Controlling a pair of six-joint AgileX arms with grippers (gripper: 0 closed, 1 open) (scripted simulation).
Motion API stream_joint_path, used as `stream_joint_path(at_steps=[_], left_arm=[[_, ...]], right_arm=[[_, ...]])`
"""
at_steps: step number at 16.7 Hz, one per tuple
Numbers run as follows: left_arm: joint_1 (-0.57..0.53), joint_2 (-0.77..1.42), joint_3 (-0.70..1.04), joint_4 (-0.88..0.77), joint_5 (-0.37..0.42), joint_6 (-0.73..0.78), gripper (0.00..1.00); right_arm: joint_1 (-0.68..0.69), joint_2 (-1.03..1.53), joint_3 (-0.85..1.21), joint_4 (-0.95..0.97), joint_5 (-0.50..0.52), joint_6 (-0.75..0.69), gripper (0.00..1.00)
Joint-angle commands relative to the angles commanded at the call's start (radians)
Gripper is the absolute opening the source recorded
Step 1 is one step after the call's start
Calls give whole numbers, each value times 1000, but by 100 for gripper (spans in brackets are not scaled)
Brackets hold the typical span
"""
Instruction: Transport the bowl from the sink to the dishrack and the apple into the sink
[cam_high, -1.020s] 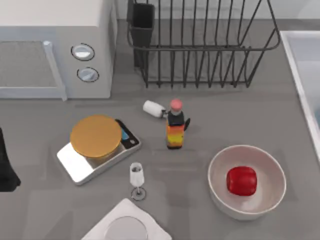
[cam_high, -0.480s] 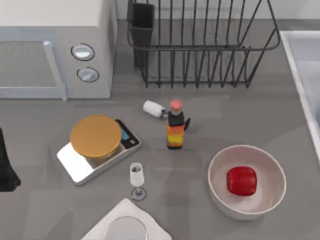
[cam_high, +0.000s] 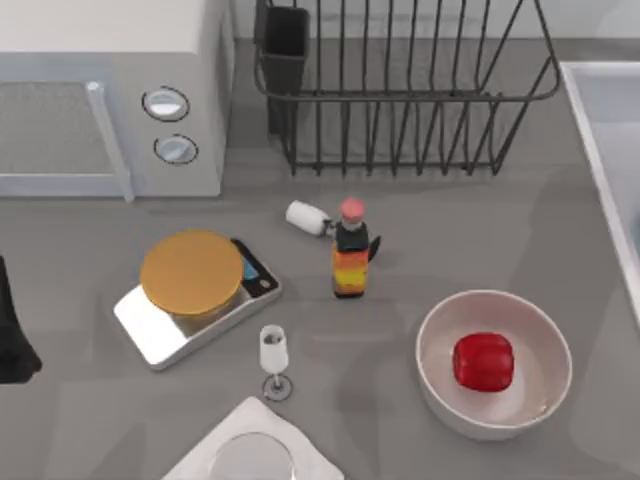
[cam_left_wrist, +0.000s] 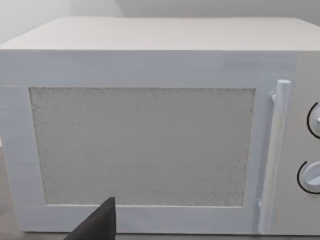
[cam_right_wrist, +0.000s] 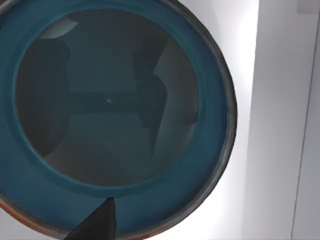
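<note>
**Bowl in sink under right wrist cam; apple in white bowl**

Teal bowl (cam_right_wrist: 107, 120) seen straight down from right wrist camera, resting on pale floor of sink (cam_right_wrist: 280, 125), red-orange rim visible at one edge. One dark fingertip (cam_right_wrist: 97, 225) of right gripper at frame edge over bowl rim; jaw state: cannot tell.

Top view: sink (cam_high: 605, 150) at table's far right edge, raised white rim visible. Apple (cam_high: 484, 361) sitting inside large white bowl (cam_high: 540, 330), front right of table, well apart from sink.

Dishrack (cam_high: 405, 95) at back centre, black wire, utensil cup (cam_high: 286, 45) at its left corner.

Other items: red-capped orange-labelled bottle (cam_high: 350, 250) upright mid-table, small white cylinder (cam_high: 306, 216) lying just beside it. Scale (cam_high: 150, 330) with round orange-brown platter left of centre. Small clear glass (cam_high: 274, 358) near front, beside white square plate (cam_high: 255, 455) at front edge.

Microwave (cam_high: 110, 90) back left. Left arm (cam_high: 12, 330) parked at left table edge. Left wrist camera faces microwave door (cam_left_wrist: 145, 145); one dark fingertip (cam_left_wrist: 100, 225) of left gripper in frame, jaw state: cannot tell.
</note>
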Motion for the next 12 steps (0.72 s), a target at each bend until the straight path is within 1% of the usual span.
stream_joint_path(at_steps=[7,9,12], left_arm=[[0,0,0,0,0,0,100],[0,0,0,0,0,0,100],[0,0,0,0,0,0,100]], right_arm=[[3,21,13,-4,0,-1,100],[1,41,-4,32,0,1,100],[3,96,-56,146,1,3,100]])
